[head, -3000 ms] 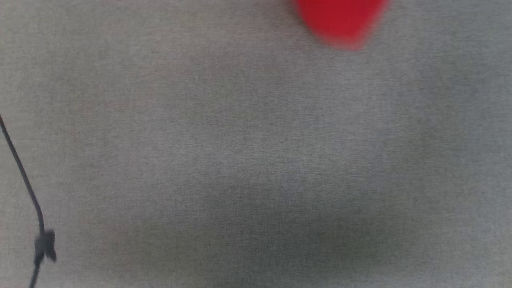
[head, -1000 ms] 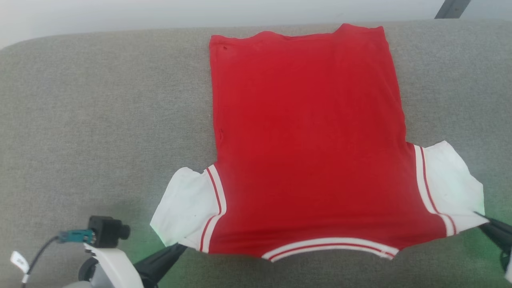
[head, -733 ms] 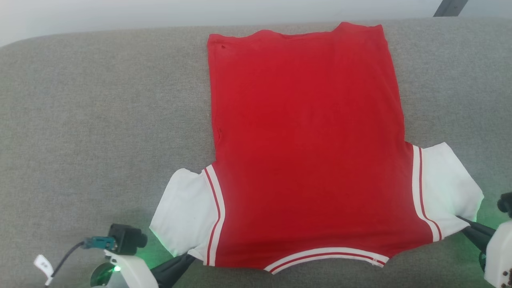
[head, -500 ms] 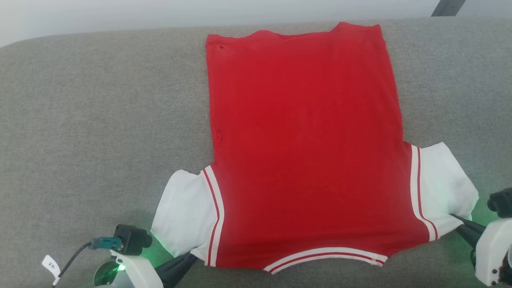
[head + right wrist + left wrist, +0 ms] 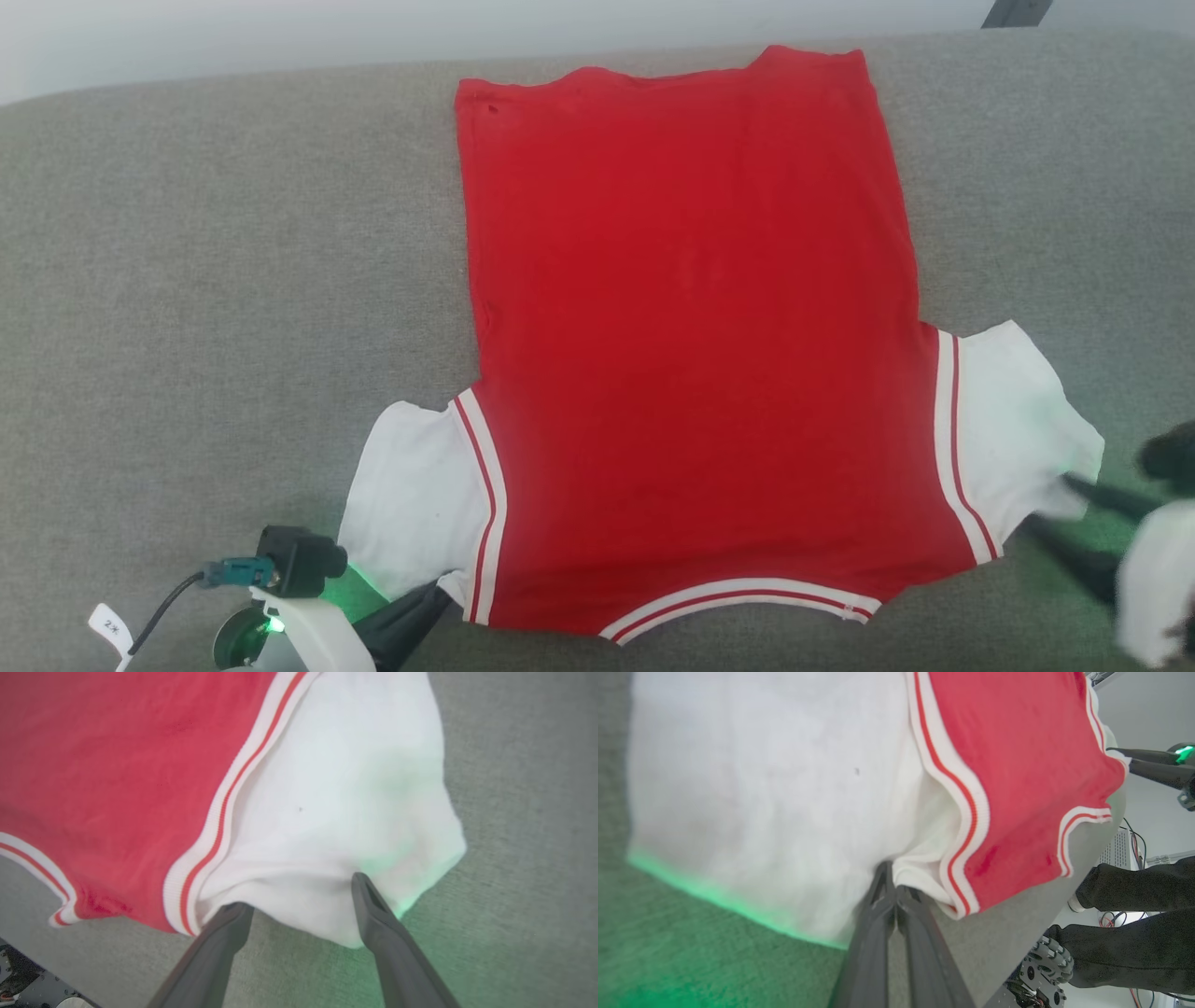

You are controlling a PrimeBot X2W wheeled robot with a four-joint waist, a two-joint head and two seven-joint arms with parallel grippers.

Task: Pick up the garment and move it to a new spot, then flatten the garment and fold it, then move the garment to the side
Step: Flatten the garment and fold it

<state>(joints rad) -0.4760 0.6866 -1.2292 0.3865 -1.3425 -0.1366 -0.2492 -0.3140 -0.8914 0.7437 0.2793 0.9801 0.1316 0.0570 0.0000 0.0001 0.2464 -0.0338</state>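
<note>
On the grey cushion [image 5: 233,280] the garment [image 5: 691,355] is spread flat, plain side up. One sleeve seam is pinched by the left gripper [image 5: 894,896]; the right gripper [image 5: 299,892] is held wide, released. Flattening looks done; folding is called for next.

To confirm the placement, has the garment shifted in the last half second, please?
No. The garment and the dark strut at top right slid left together, so the camera moved.

I've got a broad stretch of bare grey surface [image 5: 215,280] left of the garment [image 5: 691,327] — easy passage; right of it, a narrower strip. A person's legs [image 5: 1134,933] stand beyond the surface's edge.
</note>
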